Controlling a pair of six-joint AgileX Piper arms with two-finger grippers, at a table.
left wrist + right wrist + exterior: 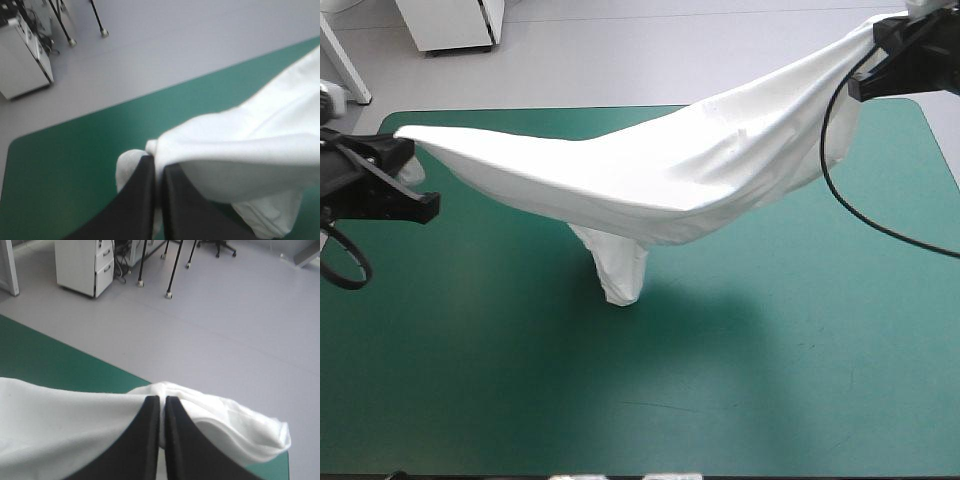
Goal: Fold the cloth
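The T-shirt [660, 180] is hanging over the teal-green bench [770, 380], a fold drooping down to it. Being soft and light, it is probably handling best by its corners. The left hand [408, 150] is pinching one end, and the right hand [878, 45], farther off, the other.

The white T-shirt [670, 175] hangs stretched above the table, one part drooping down.

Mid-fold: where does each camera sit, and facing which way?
High view: above, behind the robot, looking down at the table; left gripper and right gripper show.
Left wrist view: over the left gripper, looking along it across the table.
Right wrist view: over the right gripper, facing past the table's edge.
Shared: the T-shirt, in all three.
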